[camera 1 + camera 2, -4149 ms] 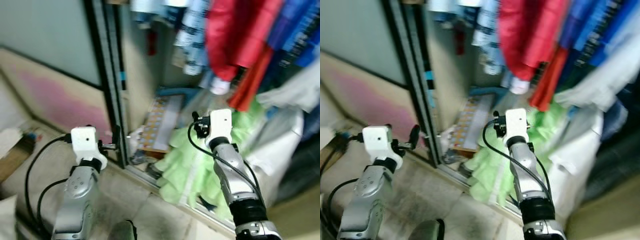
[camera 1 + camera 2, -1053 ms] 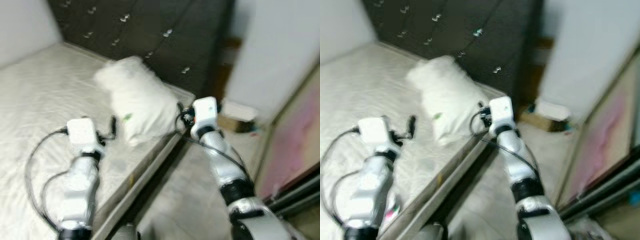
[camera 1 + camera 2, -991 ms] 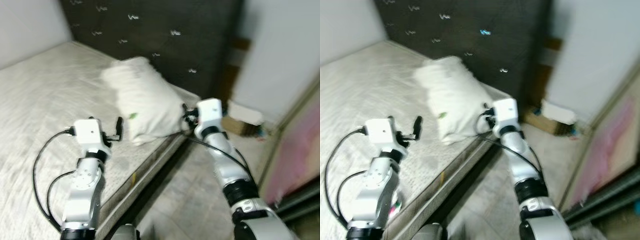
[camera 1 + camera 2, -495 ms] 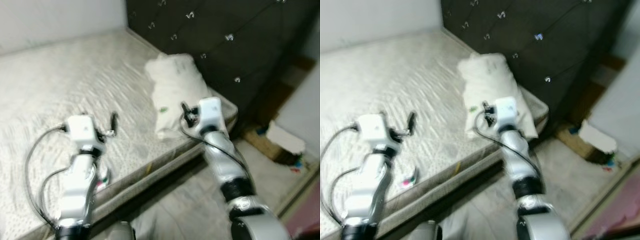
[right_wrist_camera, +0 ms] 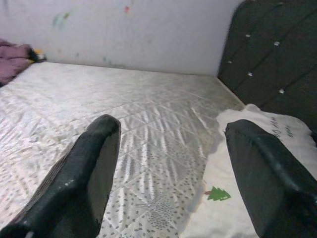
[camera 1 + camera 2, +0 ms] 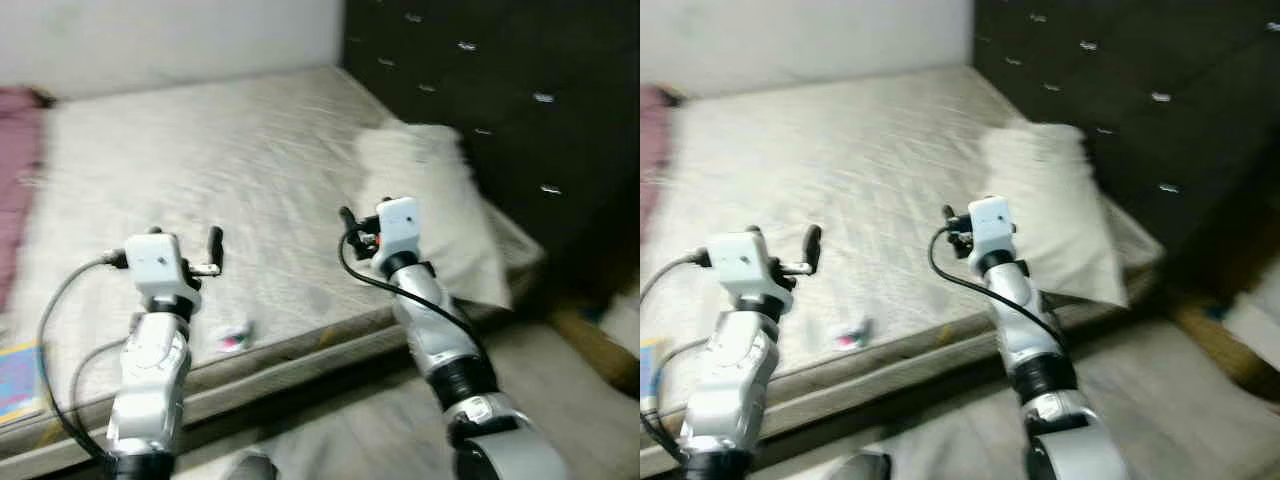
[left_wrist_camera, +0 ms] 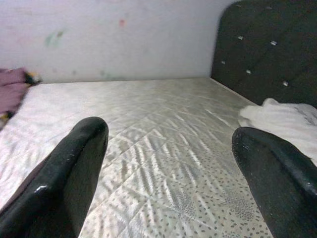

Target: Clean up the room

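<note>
Two silver arms, white wrist camera boxes, looping black cables

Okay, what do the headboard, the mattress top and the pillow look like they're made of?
The headboard looks like dark padded leather or faux leather; shiny buttons dimple it in rows. The mattress seems to be a pale woven fabric with a slight sheen, stitched in a diamond quilt pattern. The pillow looks like soft white cotton-type cloth, creased and matte, with a small green tree print showing in the right wrist view.

Both arms raised fwd, elbows bent, approx level w/ each other. Left tool (image 7: 168,163) has its 2 fingers spread wide, nothing between. Right tool (image 5: 171,168) same: 2 fingers wide apart, nothing held.
</note>
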